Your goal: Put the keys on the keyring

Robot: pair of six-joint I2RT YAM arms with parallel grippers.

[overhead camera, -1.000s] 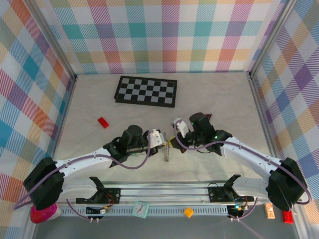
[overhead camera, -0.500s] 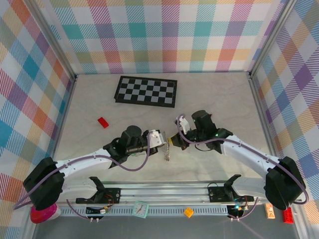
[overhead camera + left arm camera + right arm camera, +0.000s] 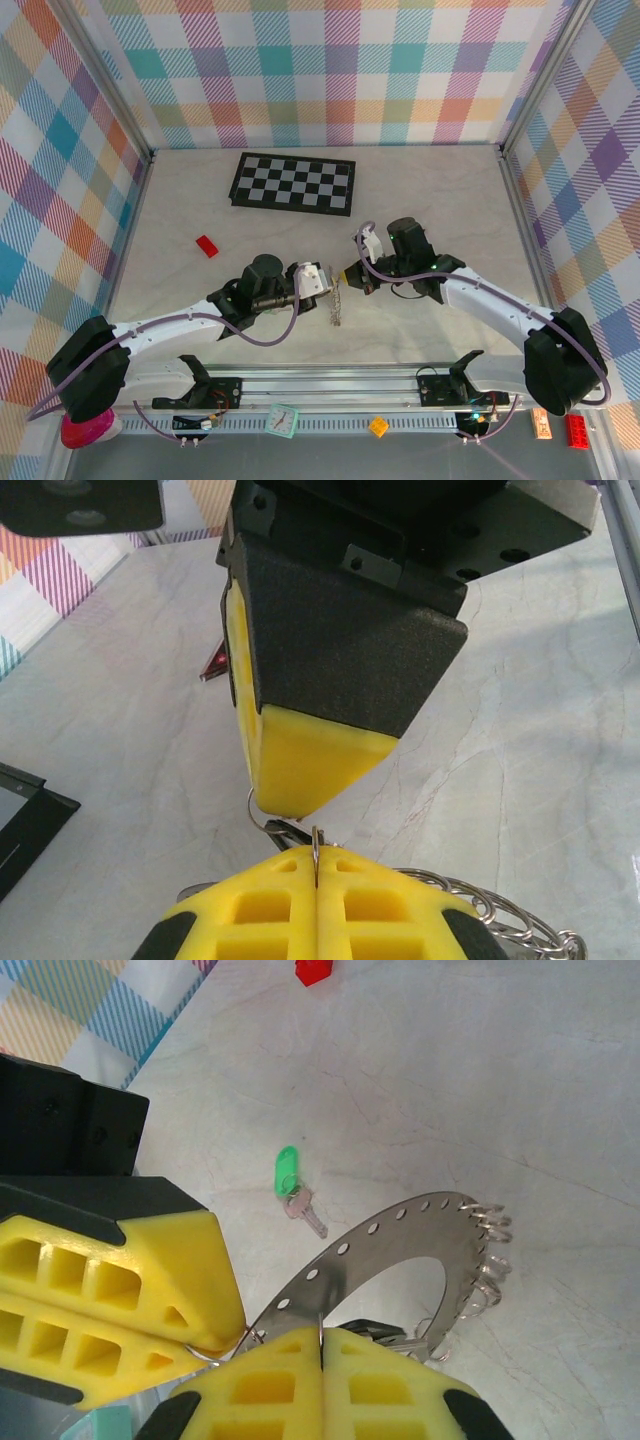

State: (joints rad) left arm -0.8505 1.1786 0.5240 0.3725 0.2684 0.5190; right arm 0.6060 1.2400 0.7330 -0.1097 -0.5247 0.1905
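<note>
**Ring pinched from both sides; right wrist shifts, green key waits**

The keyring (image 3: pixel 370 1255) hangs between the two arms above the near middle of the table (image 3: pixel 450 200), with its wire loops fringing one side. Both grippers are pressed together on it. The left gripper (image 3: pixel 316 875) nips a thin metal edge in its seam, and the right gripper (image 3: pixel 320 1345) does likewise, the two sets of tips almost touching. Over the last second the right wrist has drawn slightly toward the far side, while the left has barely stirred (nor has the ring). The green-headed key (image 3: pixel 290 1178) lies on the table apart from the ring. I judge this a regrip or loop-opening, with threading not yet done.
</note>
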